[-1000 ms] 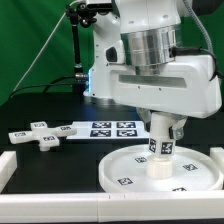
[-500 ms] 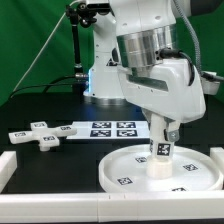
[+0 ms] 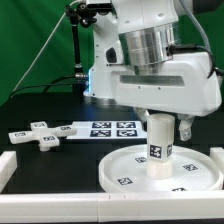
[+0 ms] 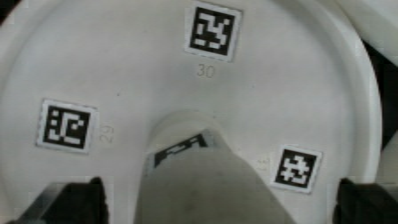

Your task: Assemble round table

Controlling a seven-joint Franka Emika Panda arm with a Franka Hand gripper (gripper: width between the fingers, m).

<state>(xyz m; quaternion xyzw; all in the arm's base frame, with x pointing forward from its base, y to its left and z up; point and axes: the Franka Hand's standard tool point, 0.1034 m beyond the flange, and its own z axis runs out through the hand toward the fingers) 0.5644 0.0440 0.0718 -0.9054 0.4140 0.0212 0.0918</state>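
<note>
Nearest the camera in the exterior view, a long white rail point(image 3: 60, 207) runs along the front of the black table point(image 3: 60, 165), just in front of the round disc point(image 3: 113, 165). The disc lies flat on the table with its rim up, and I can make out a few square tags on its face. In the wrist view the disc point(image 4: 267, 80) fills pretty much the whole shot, with three tags on it. The short cylinder leg point(image 3: 157, 140) stands upright right in the middle of the disc, on the hub, with a tag facing the camera. The gripper point(image 3: 164, 124) hangs straight above the disc, down around the top of the leg, and it looks released. One of its fingers point(image 3: 184, 128) sits off to the side of the leg with a visible gap. The wrist view says the same: the leg point(image 4: 187, 185) sits between the two dark fingertips point(image 4: 71, 198) of the gripper point(image 4: 222, 198), the jaws are spread wider than the leg, and nothing is clamped. Farther back from the disc, toward the exterior view's left, the cross-shaped foot point(image 3: 38, 133) lies flat on the table, well apart from the disc. The marker board point(image 3: 108, 128) lies directly behind the disc, just beside the foot. Farthest back from the disc are the arm's white base point(image 3: 95, 75) and a green backdrop point(image 3: 30, 40).
</note>
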